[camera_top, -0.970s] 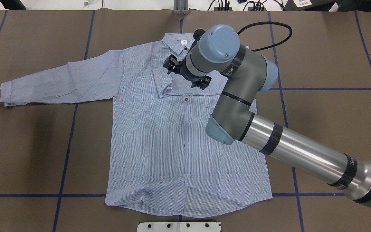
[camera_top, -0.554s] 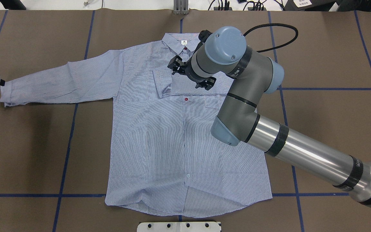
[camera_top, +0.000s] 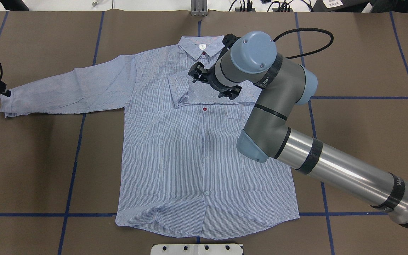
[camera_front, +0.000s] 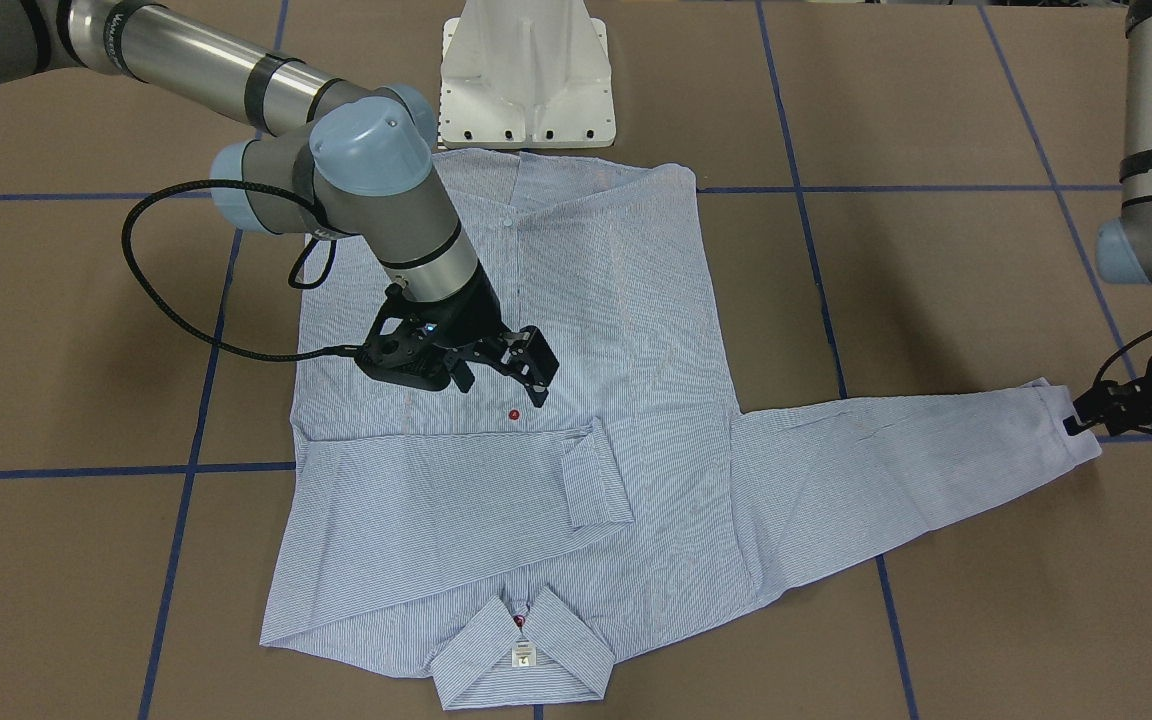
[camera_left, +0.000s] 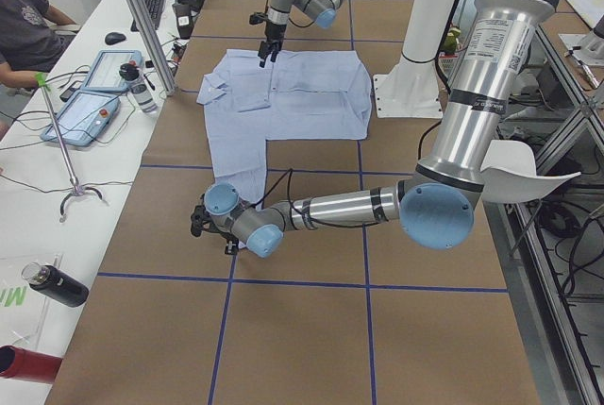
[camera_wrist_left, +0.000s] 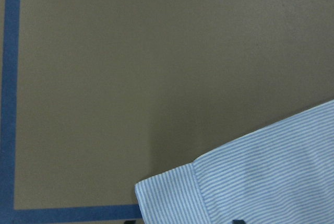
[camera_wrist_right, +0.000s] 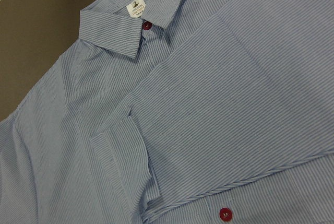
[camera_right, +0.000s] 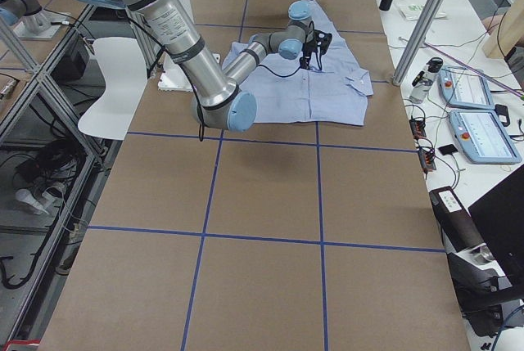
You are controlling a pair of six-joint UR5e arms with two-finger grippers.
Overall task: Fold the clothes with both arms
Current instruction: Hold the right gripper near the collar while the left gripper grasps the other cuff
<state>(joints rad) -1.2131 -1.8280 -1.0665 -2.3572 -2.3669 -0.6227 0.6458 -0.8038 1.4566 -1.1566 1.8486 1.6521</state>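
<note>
Your right gripper [camera_front: 501, 380] hangs over the chest of the shirt [camera_top: 190, 152]. Its two fingers are spread apart and hold nothing. The shirt lies flat and front-up on the brown table [camera_top: 30, 159].

Under this gripper one sleeve [camera_front: 436, 480] is folded across the chest. Its cuff [camera_front: 596, 480] lies just beside the gripper, on the side toward your left arm. A red button [camera_front: 513, 413] shows close to the gripper, right at the edge of the folded sleeve. The collar [camera_top: 200, 47] with its small white label [camera_wrist_right: 134, 8] lies beyond the gripper, on the side away from the robot's base.

Your left gripper [camera_top: 4, 92] is well apart from the right one, low over the table at the end of the other sleeve [camera_top: 69, 88]. This sleeve lies stretched out straight from the shoulder. The sleeve end [camera_wrist_left: 172, 192] is right under the gripper. In the left wrist view only two small dark tips show at the lower edge, one at the left edge of the striped cloth, the other over the cloth. So the fingers seem to be apart, but the view is poor. You cannot tell whether they touch the cloth.
</note>
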